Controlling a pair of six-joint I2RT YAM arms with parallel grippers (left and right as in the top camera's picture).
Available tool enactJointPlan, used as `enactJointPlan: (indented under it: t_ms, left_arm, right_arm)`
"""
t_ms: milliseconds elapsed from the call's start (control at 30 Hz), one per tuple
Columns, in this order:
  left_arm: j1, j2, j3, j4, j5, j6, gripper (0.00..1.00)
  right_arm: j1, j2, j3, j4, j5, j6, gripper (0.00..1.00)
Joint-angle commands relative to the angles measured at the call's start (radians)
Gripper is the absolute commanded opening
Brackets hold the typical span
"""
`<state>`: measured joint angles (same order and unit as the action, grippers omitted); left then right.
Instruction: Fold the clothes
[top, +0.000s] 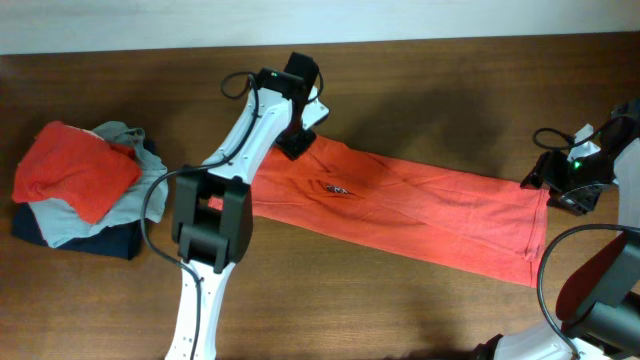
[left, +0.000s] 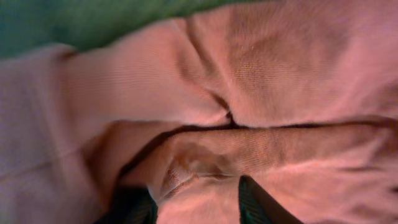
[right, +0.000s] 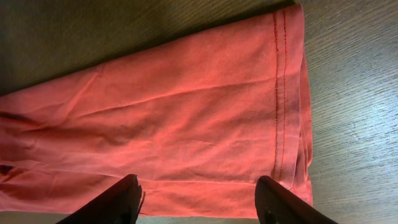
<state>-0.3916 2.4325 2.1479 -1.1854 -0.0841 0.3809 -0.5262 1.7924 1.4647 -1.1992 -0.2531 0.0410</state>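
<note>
Closing on a fold of the orange T-shirt (top: 420, 205), apparently, are the left fingers (left: 252, 208); right fingers (right: 118, 202) hang spread and empty.

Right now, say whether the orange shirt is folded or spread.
Folded: the orange shirt lies as a narrow strip, layers doubled at the hem.

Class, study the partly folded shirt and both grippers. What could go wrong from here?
The left gripper is closing on a bunched ridge of the shirt; pulling could drag creases in. The right gripper hangs open over the hem; closing there might catch only the top layer.
</note>
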Motion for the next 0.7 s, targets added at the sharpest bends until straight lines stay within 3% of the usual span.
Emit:
enactJointPlan:
  t_ms: [0,100,300,667]
  left_arm:
    - [0.0,0.021,-0.006,0.005,-0.011,0.014,0.37]
    - [-0.001,0.021,-0.002,0.007,-0.029,0.014,0.31]
    - [-0.001,-0.002,0.033,-0.027,-0.029,0.01,0.01]
    - [-0.014,-0.034,0.212,-0.203,0.051,-0.021,0.01]
  right_arm:
    - [0.003,-0.019,0.009,0.002,-0.005,-0.011,0.64]
    - [0.003,-0.019,0.009,0.002,-0.005,-0.011,0.64]
    - [0.003,-0.019,0.009,0.002,-0.005,-0.011,0.64]
    - [0.003,-0.019,0.009,0.002,-0.005,-0.011,0.64]
